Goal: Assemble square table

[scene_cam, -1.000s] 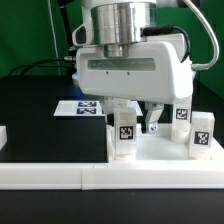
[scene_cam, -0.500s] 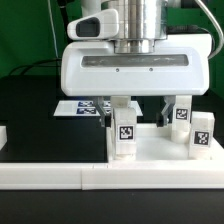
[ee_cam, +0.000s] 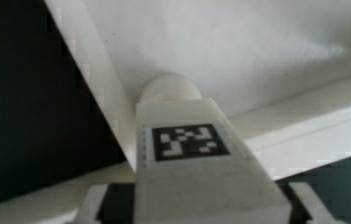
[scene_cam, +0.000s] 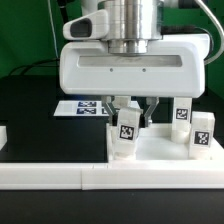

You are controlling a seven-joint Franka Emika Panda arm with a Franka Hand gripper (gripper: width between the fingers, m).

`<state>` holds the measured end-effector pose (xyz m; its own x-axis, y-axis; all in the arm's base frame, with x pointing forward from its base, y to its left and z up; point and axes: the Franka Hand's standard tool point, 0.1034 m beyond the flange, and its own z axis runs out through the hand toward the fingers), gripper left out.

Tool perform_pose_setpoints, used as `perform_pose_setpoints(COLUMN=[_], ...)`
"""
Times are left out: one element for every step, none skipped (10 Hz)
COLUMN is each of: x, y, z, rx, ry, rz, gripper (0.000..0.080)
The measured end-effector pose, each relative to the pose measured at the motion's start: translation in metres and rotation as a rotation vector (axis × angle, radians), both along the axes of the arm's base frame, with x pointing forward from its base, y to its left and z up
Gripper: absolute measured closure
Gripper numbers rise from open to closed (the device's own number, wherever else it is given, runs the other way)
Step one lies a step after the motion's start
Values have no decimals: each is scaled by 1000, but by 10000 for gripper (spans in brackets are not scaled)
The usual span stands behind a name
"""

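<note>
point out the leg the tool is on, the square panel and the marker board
leg (scene_cam: pixel 125 133): exterior view, on its tagged front face
square panel (scene_cam: pixel 160 153): exterior view, on its bare top face
marker board (scene_cam: pixel 80 107): exterior view, on its printed tags
tool (scene_cam: pixel 133 112): exterior view, between the fingertips, around the leg

No readable words, brand names or numbers appear in either view. The only signs are square black-and-white marker tags: one on each white block leg (scene_cam: pixel 125 130) (scene_cam: pixel 181 113) (scene_cam: pixel 203 133), seen close up on the leg face in the wrist view (ee_cam: pixel 191 141), and several printed on the marker board (scene_cam: pixel 82 107).
</note>
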<state>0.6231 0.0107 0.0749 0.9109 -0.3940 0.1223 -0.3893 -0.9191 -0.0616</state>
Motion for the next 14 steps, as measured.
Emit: perform_pose_setpoints(x=[0,0,-1,-2,-1,0,1,1,1,1,0,1,3,2], y=[0,-1,-2,-1,0,-1,-2,-3,-3,-3,-3,-5,-6,-4], z=[0,0,-1,-2,-2,-2,-2,-3,-3,-3,-3,-1,-1,-1], rx=[6,21,54,102,137,177,220,244,245,243,220,164,125,113], ry=[1,1,6,34,68,90,96,92,92,91,90,79,60,60], rz=[-43,-144,-317,-562,-743,-870,-985,-1104,-1118,-1105,-1015,-787,-517,-393], gripper=[507,507,507,507,507,506,506,506,506,505,505,324,188,188])
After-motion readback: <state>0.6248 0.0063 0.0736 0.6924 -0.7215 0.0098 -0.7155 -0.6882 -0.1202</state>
